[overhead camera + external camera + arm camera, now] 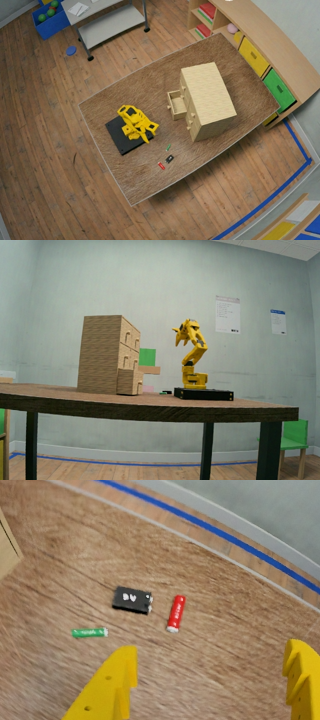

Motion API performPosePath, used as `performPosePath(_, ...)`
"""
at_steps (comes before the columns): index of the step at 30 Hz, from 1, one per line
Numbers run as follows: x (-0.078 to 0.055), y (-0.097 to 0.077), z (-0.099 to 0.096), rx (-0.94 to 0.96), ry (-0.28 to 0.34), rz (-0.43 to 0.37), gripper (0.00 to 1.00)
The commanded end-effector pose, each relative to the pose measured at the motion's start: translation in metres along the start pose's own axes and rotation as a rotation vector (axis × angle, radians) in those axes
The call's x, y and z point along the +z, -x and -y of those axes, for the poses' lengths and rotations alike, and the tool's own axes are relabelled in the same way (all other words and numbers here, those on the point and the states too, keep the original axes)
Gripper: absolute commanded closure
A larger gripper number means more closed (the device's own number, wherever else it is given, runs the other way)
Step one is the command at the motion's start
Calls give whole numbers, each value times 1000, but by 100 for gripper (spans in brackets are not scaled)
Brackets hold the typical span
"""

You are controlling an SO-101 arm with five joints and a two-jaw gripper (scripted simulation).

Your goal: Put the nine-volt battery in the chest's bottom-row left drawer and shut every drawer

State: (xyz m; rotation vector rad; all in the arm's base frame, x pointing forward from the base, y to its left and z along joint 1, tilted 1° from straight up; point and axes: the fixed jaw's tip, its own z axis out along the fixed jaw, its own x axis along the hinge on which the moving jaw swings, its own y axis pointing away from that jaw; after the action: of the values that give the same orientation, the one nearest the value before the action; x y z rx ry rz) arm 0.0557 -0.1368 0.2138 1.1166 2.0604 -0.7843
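The nine-volt battery (pixel 169 158) (pixel 132 599) is a small black block lying flat on the table near its front edge; it also shows in the exterior view (pixel 167 392). The wooden chest (pixel 206 98) (pixel 103 353) stands on the table, and its bottom-row left drawer (pixel 180 115) (pixel 129 382) is pulled out and empty. My gripper (pixel 151 134) (pixel 180 339) (pixel 210 660) is open and empty. It hangs high above the table, turned toward the battery and short of it.
A green cylindrical battery (pixel 168 147) (pixel 90 632) lies between the arm and the nine-volt battery. A red one (pixel 161 165) (pixel 176 614) lies close beside the nine-volt battery. The arm stands on a black base plate (pixel 117 134). The chest's other drawers are shut.
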Motion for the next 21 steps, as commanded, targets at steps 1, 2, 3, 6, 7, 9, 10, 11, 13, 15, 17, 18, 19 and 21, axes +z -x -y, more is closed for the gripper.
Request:
performPosePath(1,15,5,3,-120,19,-75,70)
performPosePath(2,19,5,3,-150,27,-95,70)
performPosePath(3,24,5,3,-180,36,-116,70)
performPosePath(6,33,5,3,-241,55,-156,70)
performPosePath(7,33,5,3,-241,55,-156,70)
performPosePath(9,42,4,3,-301,77,-195,70)
performPosePath(10,47,3,3,-332,89,-214,70)
performPosePath(11,51,2,3,-362,101,-233,70)
performPosePath(13,61,0,3,-421,128,-270,70)
performPosePath(15,70,-2,3,-481,158,-305,70)
performPosePath(17,80,-6,2,-540,189,-340,70)
performPosePath(18,84,-7,2,-569,206,-356,70)
performPosePath(19,89,-9,2,-598,223,-373,70)
performPosePath(21,98,-14,1,-656,260,-404,70)
